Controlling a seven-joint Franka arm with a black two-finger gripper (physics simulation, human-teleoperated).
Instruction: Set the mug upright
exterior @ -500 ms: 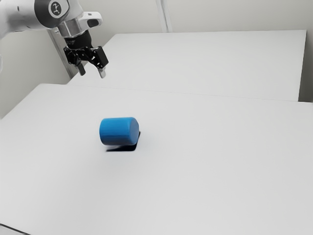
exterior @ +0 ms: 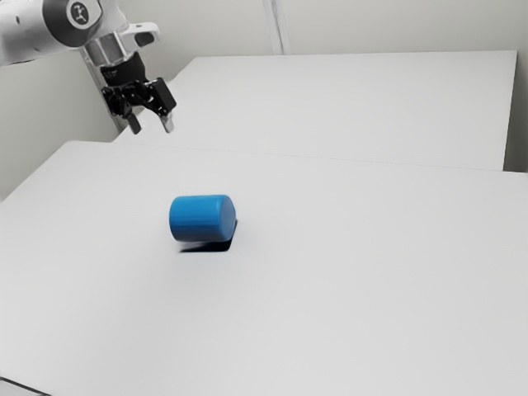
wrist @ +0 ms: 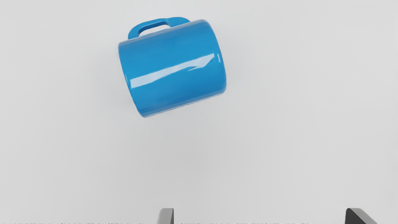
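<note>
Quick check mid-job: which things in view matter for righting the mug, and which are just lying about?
For the job:
- mug, on its side, handle attached
- gripper, open, apart from the mug

Just there:
- table, only as support
- white surface behind it
- thin dark line, exterior view's lower left corner

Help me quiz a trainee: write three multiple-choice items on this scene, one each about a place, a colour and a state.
1. Where is the mug? A) In a bowl B) On the table C) On a shelf
2. What colour is it? A) Blue B) Red C) Green
3. How does it rest? A) Upright B) Upside down C) On its side

1 B: its shadow falls on the table.
2 A: mug and handle are blue.
3 C: a round end faces sideways.
</note>
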